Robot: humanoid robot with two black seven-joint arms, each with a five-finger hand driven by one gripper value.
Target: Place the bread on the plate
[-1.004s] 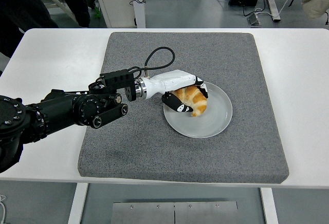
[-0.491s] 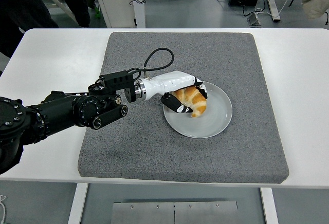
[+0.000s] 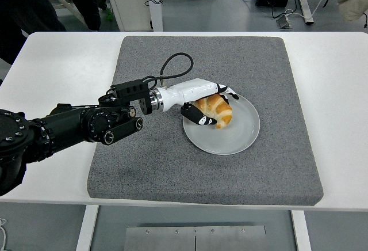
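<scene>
The bread, a golden croissant, lies on the left part of the round grey plate on the grey mat. My left hand, white with black fingertips, reaches in from the left and straddles the bread. Its fingers are spread just past the bread's far side. The thumb lies along the near side. The grip looks loosened and the bread rests on the plate. The right arm is not in view.
The grey mat covers the middle of the white table. A black cable loops up from the left wrist. People's legs and shoes show beyond the table's far edge.
The left hand's fingers have lifted off the bread's top and spread toward its far side. The bread has settled slightly on the plate. The arm has barely moved.
</scene>
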